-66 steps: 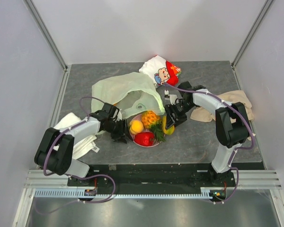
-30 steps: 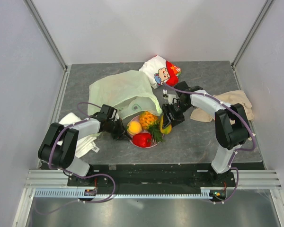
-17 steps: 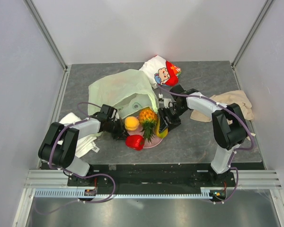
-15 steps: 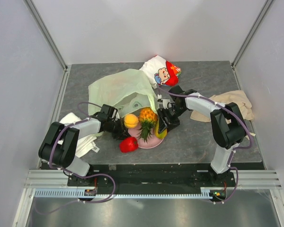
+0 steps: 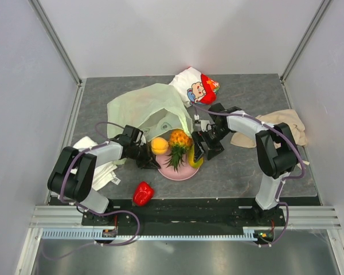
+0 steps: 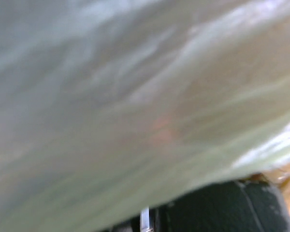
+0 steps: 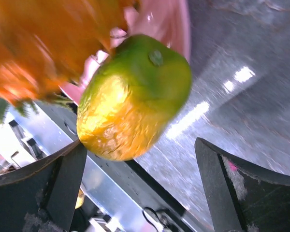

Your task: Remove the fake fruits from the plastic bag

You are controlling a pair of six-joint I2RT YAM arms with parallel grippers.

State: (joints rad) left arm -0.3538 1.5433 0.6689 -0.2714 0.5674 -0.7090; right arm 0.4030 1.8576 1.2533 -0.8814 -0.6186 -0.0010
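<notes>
The pale-green plastic bag [image 5: 146,107] lies crumpled behind a pink plate [image 5: 183,172]. On the plate stand a pineapple [image 5: 178,141] and an orange fruit [image 5: 159,146]. A yellow-green mango [image 5: 196,161] rests at the plate's right rim. A red pepper [image 5: 142,193] lies on the table near the front edge. My left gripper [image 5: 145,158] sits at the bag's lower edge beside the orange fruit, shut at the plate's left rim; bag plastic [image 6: 135,96] fills its wrist view and hides the fingers. My right gripper [image 5: 199,150] is open, the mango [image 7: 135,96] just beyond its spread fingers [image 7: 232,188].
A white-and-red cartoon pouch [image 5: 195,87] lies behind the bag. A beige cloth [image 5: 275,127] is at the right beside my right arm. White cloth [image 5: 97,163] lies under my left arm. The table's front edge runs just below the pepper.
The red pepper has rolled off the plate to the front left of the table. The pineapple has shifted on the plate. My right jaws have opened wider around the mango.
</notes>
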